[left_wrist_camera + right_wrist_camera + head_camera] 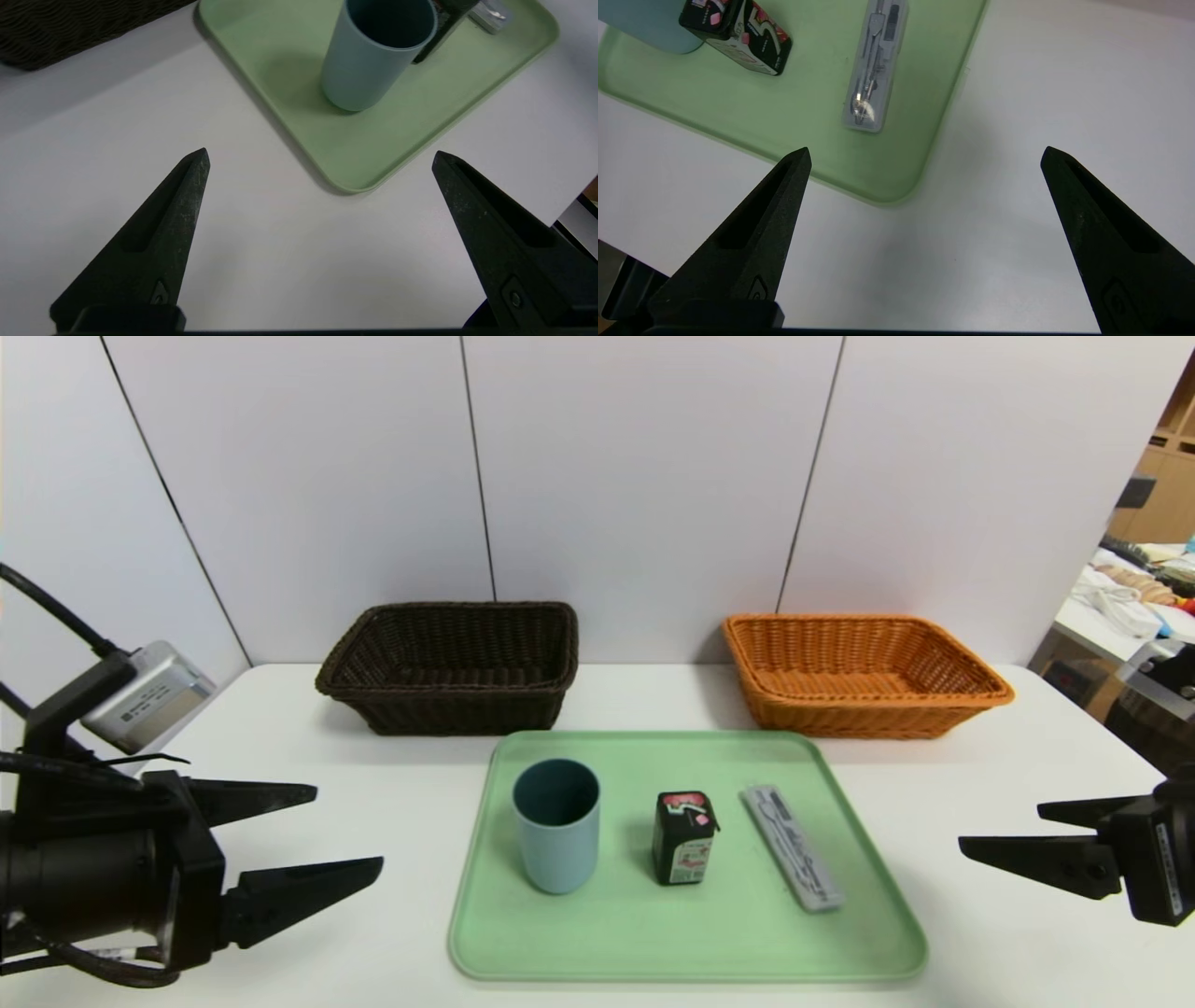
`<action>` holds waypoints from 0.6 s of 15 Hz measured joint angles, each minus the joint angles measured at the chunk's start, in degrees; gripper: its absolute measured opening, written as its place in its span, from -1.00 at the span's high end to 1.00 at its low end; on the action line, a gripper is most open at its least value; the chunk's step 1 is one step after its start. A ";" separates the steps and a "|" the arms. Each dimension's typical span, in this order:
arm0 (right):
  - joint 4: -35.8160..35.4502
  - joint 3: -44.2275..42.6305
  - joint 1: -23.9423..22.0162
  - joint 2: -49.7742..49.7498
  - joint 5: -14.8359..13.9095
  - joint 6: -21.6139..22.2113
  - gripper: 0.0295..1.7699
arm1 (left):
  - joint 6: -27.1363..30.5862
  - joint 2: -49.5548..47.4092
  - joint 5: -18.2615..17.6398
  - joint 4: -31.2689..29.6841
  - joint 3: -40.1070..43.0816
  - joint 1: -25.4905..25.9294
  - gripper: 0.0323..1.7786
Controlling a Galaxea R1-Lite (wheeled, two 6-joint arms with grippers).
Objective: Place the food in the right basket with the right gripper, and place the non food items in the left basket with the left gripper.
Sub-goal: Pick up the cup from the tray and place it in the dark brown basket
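Left gripper, black with pointed jaws (350,826), hangs over the white table (401,933), off the tray's left side; fingers wide, nothing between them. Right gripper, matching black claw (999,826), sits off the other side, also spread wide and empty.

All three items stand or lie on the green rectangular tray (691,961), beyond and inward of my fingertips. Light blue plastic cup (560,845) is nearest my left fingers: probably light, fairly stiff, smooth; I'd take it round the upper wall, gently. Small black drink carton (682,840) stands mid-tray, inward of my right fingers past the flat grey drawing-compass packet (792,847). Carton likely has some weight and soft sides; grip mid-body, no crushing. Packet looks stiff, slick, low; pinch across its narrow width.

Cup and packet go to the dark brown wicker basket (457,709), carton to the orange wicker basket (859,714). Nothing sorted.
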 joint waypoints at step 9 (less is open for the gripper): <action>-13.75 3.19 5.33 6.45 0.02 -0.12 -0.92 | 8.30 11.97 -9.42 -28.87 10.91 -9.26 -0.90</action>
